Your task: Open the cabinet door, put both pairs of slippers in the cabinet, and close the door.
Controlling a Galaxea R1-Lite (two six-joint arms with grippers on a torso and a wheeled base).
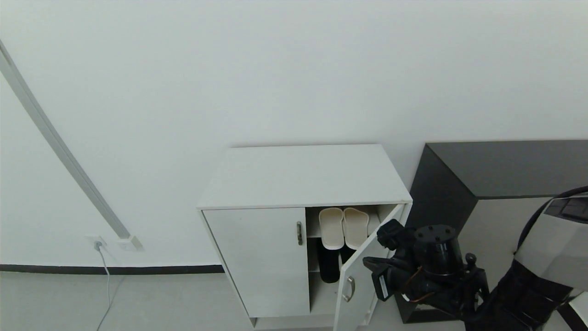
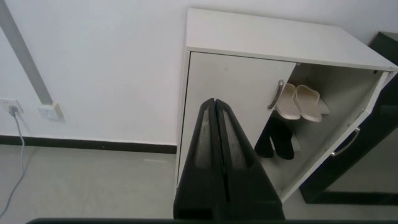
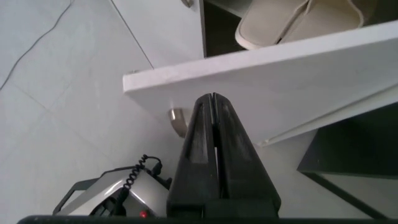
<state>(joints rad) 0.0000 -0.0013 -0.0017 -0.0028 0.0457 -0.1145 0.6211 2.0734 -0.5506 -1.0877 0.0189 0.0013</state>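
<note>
**Cabinet** (image 1: 303, 177): white, two doors, standing against the wall, ahead of both sets of fingers.

**Left door** (image 1: 257, 257): shut, with an upright metal handle (image 1: 299, 233) at its inner edge. It lies straight beyond the left fingers.

**Right door** (image 1: 363, 271): partly open, swung out toward the right arm. Its outer face lies right at the tips of the right fingers; whether they touch it cannot be told. The door handle (image 3: 178, 118) sits just beside those tips.

**White slippers** (image 1: 343, 227): one pair, side by side on the upper shelf inside the cabinet. They lie behind the open door, on the far side of it from the right fingers.

**Black slippers** (image 1: 329, 264): one pair, on the shelf below the white pair, also inside and beyond the door.

**Left gripper** (image 2: 215, 101): held in the air well short of the cabinet. Its fingers (image 2: 205, 124) are pressed together and hold nothing.

**Right gripper** (image 3: 214, 98): at the outer face of the open door. Its fingers (image 3: 202, 118) are pressed together and hold nothing.

**Dark unit** (image 1: 505, 168): low furniture just beside the cabinet, on the right fingers' side.

**Wall socket** (image 1: 96, 241): on the wall, well apart from the cabinet on the left fingers' side. A cable (image 1: 106, 276) hangs from it to the floor, and a slanted conduit (image 1: 59, 147) runs above it.
</note>
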